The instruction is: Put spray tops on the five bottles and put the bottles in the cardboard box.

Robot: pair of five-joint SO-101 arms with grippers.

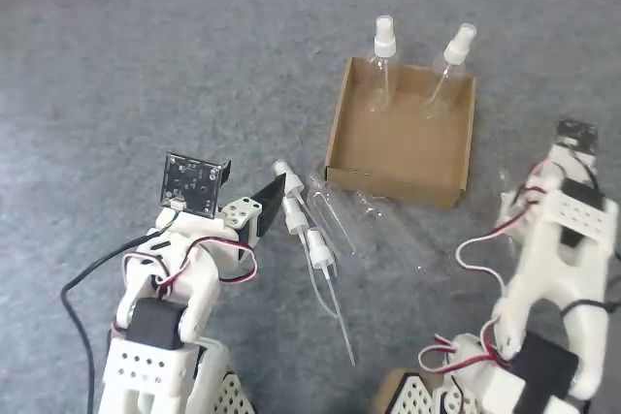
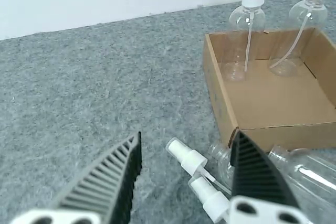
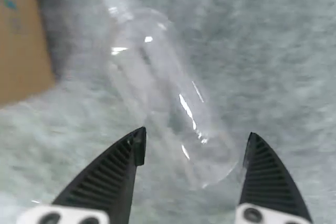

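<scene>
The cardboard box (image 1: 400,154) lies at the back centre; two clear bottles with spray tops, one (image 1: 384,65) and another (image 1: 450,70), stand along its far wall and appear again as bottle (image 2: 244,35) and bottle (image 2: 301,31). In front of the box lie loose spray tops (image 1: 295,214) with long tubes and topless clear bottles (image 1: 386,212). My left gripper (image 1: 267,206) hangs open just left of the tops; two spray tops (image 2: 187,156) lie beyond and below its fingers (image 2: 118,178). My right gripper (image 3: 191,140) is open over a topless bottle (image 3: 163,93) lying beside the box's corner (image 3: 21,35).
Grey carpet covers the table, with wide free room at the left and back left. A long dip tube (image 1: 338,317) stretches toward the front between the two arm bases. The right arm (image 1: 558,239) stands at the right of the box.
</scene>
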